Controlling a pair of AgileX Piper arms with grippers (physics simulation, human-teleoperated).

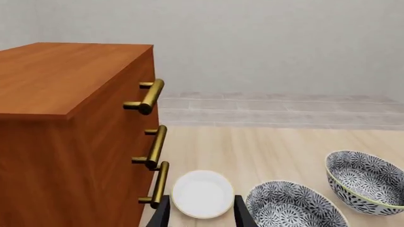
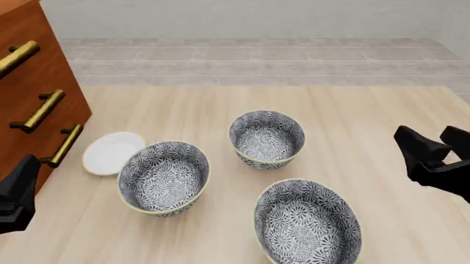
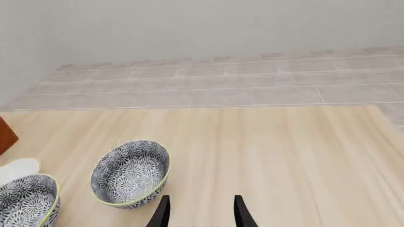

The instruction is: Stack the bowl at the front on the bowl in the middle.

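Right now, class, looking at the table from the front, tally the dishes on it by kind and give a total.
Floral bowls with pale yellow rim: 3 (the bowl at the front, the bowl in the middle, the far bowl)
Small plain white dish: 1
Total: 4

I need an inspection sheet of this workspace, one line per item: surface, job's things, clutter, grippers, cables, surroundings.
Surface: pale wooden table.
Job's things: front grey-and-white floral bowl with pale yellow rim and matching middle bowl, upright, apart, not stacked.
Clutter: third matching floral bowl; small plain white dish beside the middle bowl.
Grippers: left gripper and right gripper open, holding nothing.
Cables: nothing seen.
Surroundings: brown wooden drawer cabinet with brass handles; grey tiled floor.
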